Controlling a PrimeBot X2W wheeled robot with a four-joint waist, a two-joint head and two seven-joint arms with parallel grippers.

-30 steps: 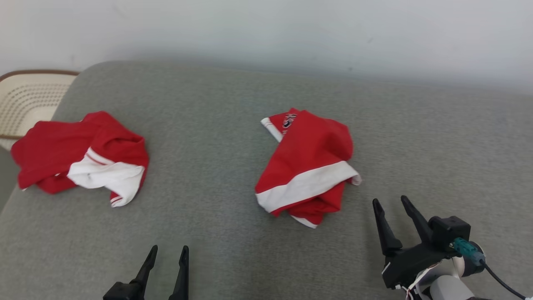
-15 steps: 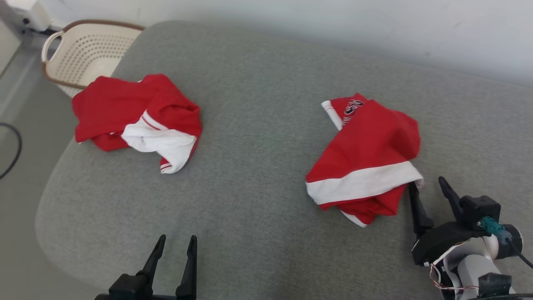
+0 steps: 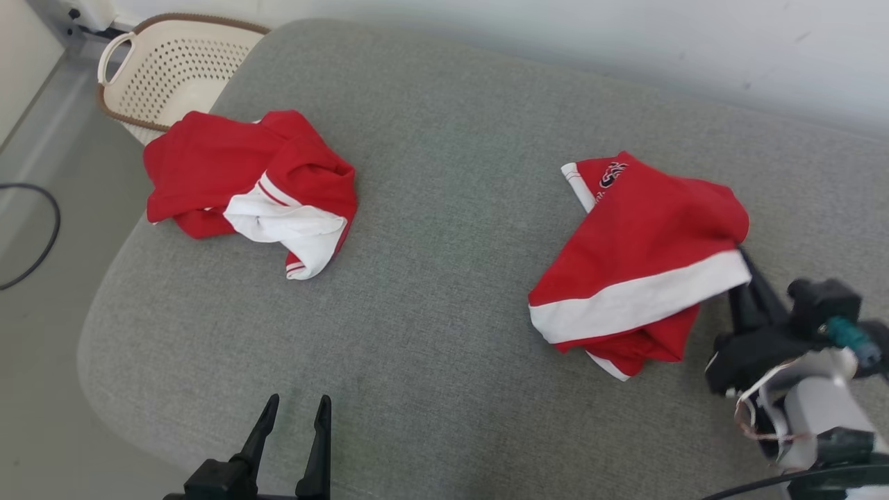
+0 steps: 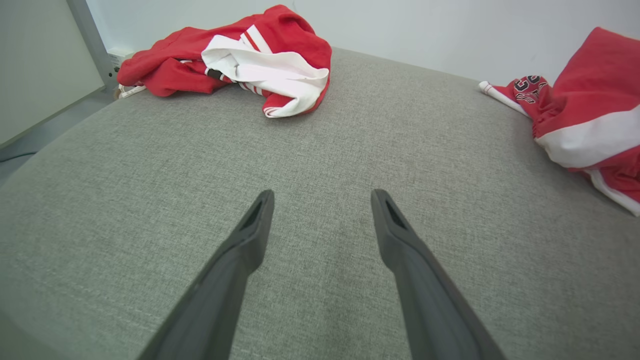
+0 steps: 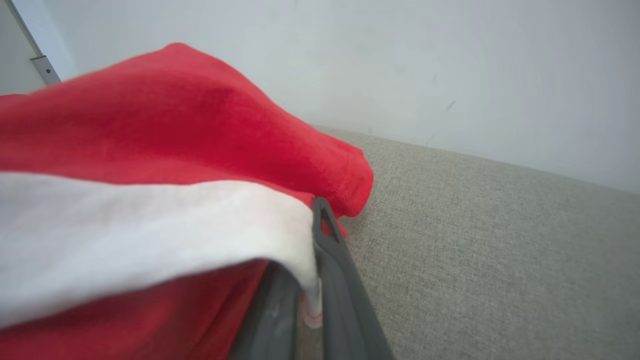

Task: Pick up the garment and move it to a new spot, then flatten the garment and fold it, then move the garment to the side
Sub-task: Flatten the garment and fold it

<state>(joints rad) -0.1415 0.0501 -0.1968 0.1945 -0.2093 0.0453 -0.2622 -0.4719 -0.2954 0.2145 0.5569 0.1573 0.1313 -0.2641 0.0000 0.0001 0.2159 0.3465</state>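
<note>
We see a crumpled red garment with a white band (image 3: 639, 243) lying on the right half of a broad grey fabric-covered cushion (image 3: 444, 208), with a dark printed emblem showing at its far left corner. Our right claw (image 3: 749, 278) sits at the garment's right edge, its two dark fingers pressed together and clenched on the end of the white band, where the cloth's corner is drawn up over the fingertips. In the right wrist view the red garment with a white band (image 5: 150, 150) bulks up to the left of the right claw (image 5: 315, 225), and a strip of white hem hangs pinched between the fingers, with the grey cushion (image 5: 475, 225) running off to the right toward a pale wall (image 5: 450, 60). Our left claw (image 3: 298, 406) hovers low over the cushion's near edge, well apart from the garment, its fingers spread and grasping nothing; the left wrist view shows the left claw (image 4: 322, 200) over bare grey weave (image 4: 320, 140) with the garment (image 4: 595, 115) far to its right. A second bunched red-and-white garment (image 3: 257, 187) lies at the cushion's far left corner, also seen ahead in the left wrist view (image 4: 240, 55). Behind it a cream perforated plastic basket with a brown rim (image 3: 173, 69) stands beside the cushion, and a black cable (image 3: 42, 236) curves across the floor at the left.
</note>
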